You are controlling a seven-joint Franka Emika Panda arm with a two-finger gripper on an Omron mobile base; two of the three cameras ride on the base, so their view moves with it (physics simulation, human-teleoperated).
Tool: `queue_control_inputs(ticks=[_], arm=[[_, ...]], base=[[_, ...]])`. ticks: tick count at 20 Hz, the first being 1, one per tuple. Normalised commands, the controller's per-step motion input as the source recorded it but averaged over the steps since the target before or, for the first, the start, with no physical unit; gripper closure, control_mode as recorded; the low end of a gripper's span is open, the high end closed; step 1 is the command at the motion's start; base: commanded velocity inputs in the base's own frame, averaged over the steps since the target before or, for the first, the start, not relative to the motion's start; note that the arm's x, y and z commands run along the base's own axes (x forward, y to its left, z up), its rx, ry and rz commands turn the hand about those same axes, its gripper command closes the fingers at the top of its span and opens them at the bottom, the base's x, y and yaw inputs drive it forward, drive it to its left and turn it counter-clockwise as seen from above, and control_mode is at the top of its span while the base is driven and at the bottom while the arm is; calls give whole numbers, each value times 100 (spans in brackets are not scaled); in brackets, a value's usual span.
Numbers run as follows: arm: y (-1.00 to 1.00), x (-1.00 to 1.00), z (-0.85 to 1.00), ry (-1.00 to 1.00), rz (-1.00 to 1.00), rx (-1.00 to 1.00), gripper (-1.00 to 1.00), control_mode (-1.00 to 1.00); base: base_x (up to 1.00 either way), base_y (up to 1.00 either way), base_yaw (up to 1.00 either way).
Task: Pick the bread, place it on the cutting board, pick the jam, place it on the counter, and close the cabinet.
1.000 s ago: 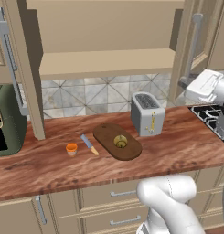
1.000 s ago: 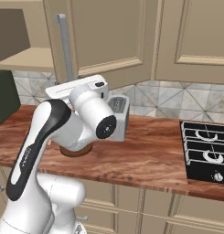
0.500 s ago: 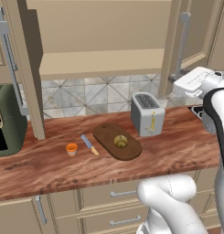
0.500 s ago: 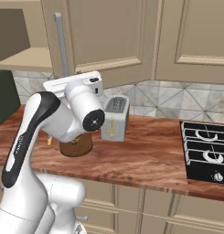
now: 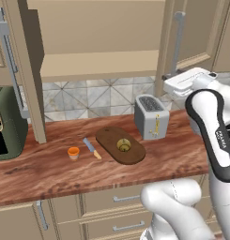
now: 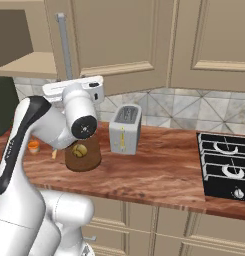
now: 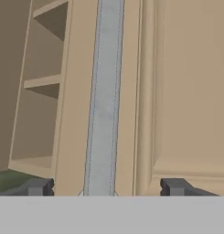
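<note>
The bread (image 5: pixel 123 145) (image 6: pixel 80 149) lies on the dark oval cutting board (image 5: pixel 121 146) (image 6: pixel 86 160). Left of the board, the orange jam (image 5: pixel 73 152) (image 6: pixel 33 146) stands on the wood-grain counter (image 5: pixel 50 171). The cabinet (image 5: pixel 97 42) stands open, with both doors swung out. My gripper (image 5: pixel 171 78) (image 7: pixel 106 187) is open and raised at the right door (image 7: pixel 182 91). The door's grey bar handle (image 5: pixel 178 44) (image 7: pixel 104 96) runs between my two fingertips, very close. I cannot tell whether they touch it.
A small knife (image 5: pixel 91 148) lies between jam and board. A silver toaster (image 5: pixel 151 123) (image 6: pixel 125 129) stands right of the board. A green appliance (image 5: pixel 4 124) sits at the counter's left end, below the open left door (image 5: pixel 25 70). A black stove (image 6: pixel 226 165) is at the far right.
My hand has swung left across the left base view together with the right door's handle. Bread, jam and board have stayed put.
</note>
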Motion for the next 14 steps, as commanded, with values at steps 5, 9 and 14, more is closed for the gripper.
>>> queue_control_inputs(ticks=[5,9,14], arm=[[20,34,0,0,-9,0,-100,-100],[18,33,0,0,-9,0,-100,-100],[15,33,0,0,-8,0,-100,-100]], base=[[0,0,0],[0,0,0],[0,0,0]])
